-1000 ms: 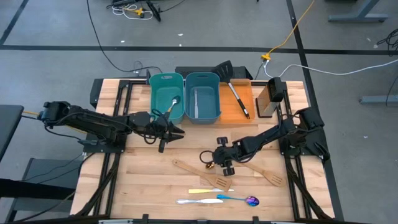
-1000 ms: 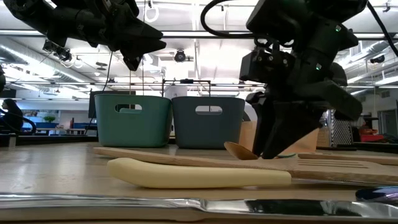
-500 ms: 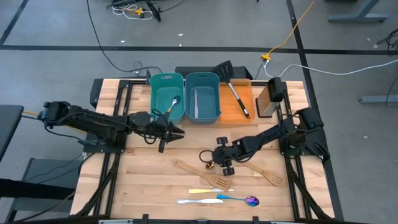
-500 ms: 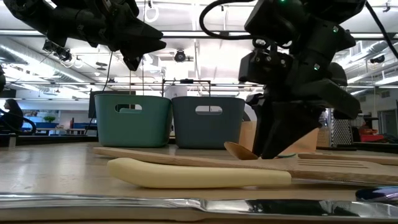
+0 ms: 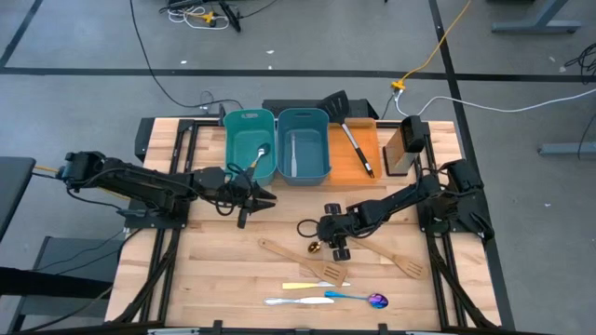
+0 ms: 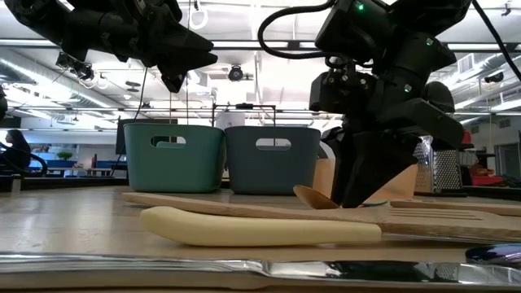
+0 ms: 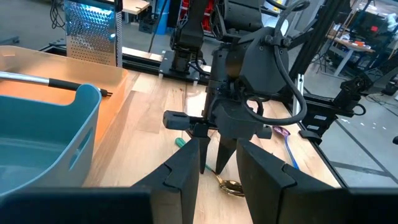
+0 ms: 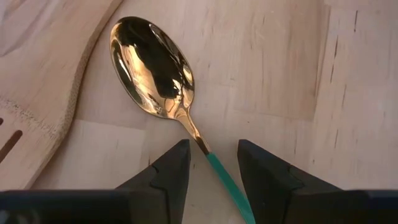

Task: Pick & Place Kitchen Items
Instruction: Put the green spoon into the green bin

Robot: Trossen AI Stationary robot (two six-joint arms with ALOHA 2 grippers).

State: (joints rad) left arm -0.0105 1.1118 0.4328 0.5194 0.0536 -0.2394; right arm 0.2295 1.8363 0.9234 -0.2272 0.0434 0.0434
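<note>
The right gripper (image 5: 328,244) is down at the table near its middle, a little toward the front edge, with its fingers parted narrowly on either side of the teal handle of the gold spoon (image 8: 155,70); the pads stand just beside the handle and the spoon lies flat on the wood, its bowl just past the fingertips (image 8: 171,168). One pale wooden spatula (image 5: 298,260) lies just beside the spoon toward the front-left, and the second wooden spatula (image 5: 396,261) lies toward the front-right. Along the front edge lie a cream-handled knife (image 5: 312,285), a silver knife (image 5: 296,301) and the blue-handled purple spoon (image 5: 358,298). The left gripper (image 5: 263,197) hovers above the table left of centre, just in front of the left teal bin (image 5: 249,147), its fingers slightly apart and holding nothing. That bin holds a piece of cutlery (image 5: 260,154), and the right teal bin (image 5: 304,142) beside it holds a silver piece (image 5: 292,155). The black slotted spatula (image 5: 349,130) lies on the orange tray (image 5: 349,163) at the back edge, with a metal grater (image 5: 405,144) near the back-right corner
</note>
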